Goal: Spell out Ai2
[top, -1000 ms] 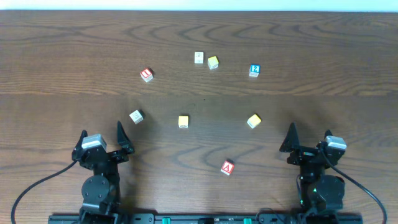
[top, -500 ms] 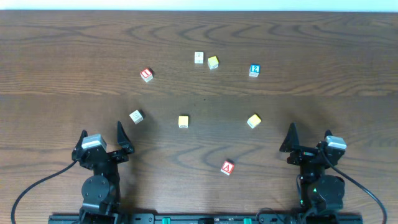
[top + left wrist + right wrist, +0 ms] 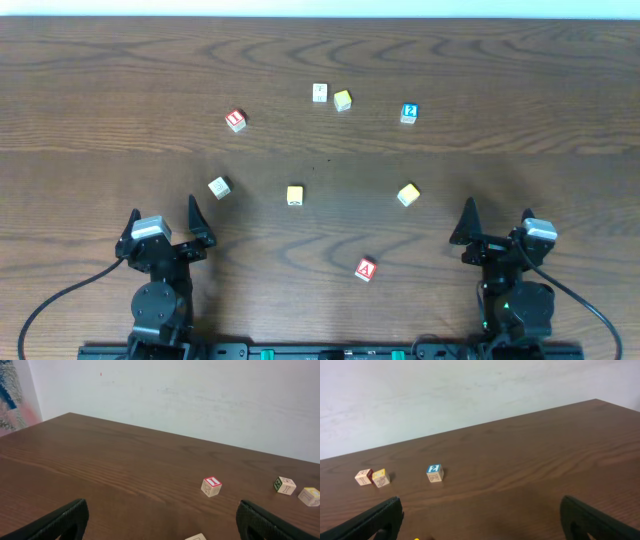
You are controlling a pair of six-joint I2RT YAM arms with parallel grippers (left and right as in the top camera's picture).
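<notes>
Nothing moved since before, so far as we see. Left gripper (image 3: 163,211) and right gripper (image 3: 497,211) at near edge, both spread wide, empty; red A block (image 3: 366,268) between them.

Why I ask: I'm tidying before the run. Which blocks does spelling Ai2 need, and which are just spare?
Needed: red A block; red I block; blue 2 block.

Spare: far white block; far yellow block; left pale block; middle yellow block; right yellow block.
</notes>
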